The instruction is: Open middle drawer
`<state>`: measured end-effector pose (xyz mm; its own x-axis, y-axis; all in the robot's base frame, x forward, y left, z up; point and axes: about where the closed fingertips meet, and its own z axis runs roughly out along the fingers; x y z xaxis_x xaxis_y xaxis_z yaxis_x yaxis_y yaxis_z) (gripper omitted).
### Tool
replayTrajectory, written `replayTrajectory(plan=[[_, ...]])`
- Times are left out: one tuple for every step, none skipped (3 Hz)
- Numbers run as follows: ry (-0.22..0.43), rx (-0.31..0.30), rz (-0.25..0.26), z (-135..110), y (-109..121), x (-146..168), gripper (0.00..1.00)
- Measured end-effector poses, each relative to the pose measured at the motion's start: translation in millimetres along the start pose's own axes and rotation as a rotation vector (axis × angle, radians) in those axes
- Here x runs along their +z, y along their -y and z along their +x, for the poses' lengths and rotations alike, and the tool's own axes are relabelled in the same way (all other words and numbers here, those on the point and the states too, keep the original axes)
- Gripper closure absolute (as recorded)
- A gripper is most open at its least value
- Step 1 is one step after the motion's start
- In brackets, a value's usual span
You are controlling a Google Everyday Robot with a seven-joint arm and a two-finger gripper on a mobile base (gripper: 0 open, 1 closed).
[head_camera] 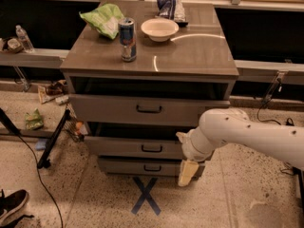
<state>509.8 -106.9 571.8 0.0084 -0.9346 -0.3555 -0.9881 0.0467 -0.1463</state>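
The grey-brown cabinet (190, 56) has three drawers. The middle drawer (118, 147) is the wide shallow front with a small dark loop handle (152, 148) at its centre and a dark gap above it. My white arm (251, 134) reaches in from the right. Its gripper (187, 171) hangs in front of the drawers' right end, by the right edge of the lowest drawer (142, 167) and right of the middle handle. It holds nothing that I can see. The top drawer (118, 109) also shows a dark gap above it.
On the cabinet top stand a drink can (127, 39), a white bowl (159, 29), a green bag (102, 19) and a dark bag (170, 7). A blue X (146, 196) marks the floor in front. A black stand leg (52, 141), cable and litter lie at the left.
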Motion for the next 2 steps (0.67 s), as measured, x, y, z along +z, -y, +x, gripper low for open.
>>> replayTrajectory(plan=[[-0.036, 0.008, -0.04, 16, 2, 48, 0.0], [-0.041, -0.006, -0.03, 28, 7, 71, 0.0]])
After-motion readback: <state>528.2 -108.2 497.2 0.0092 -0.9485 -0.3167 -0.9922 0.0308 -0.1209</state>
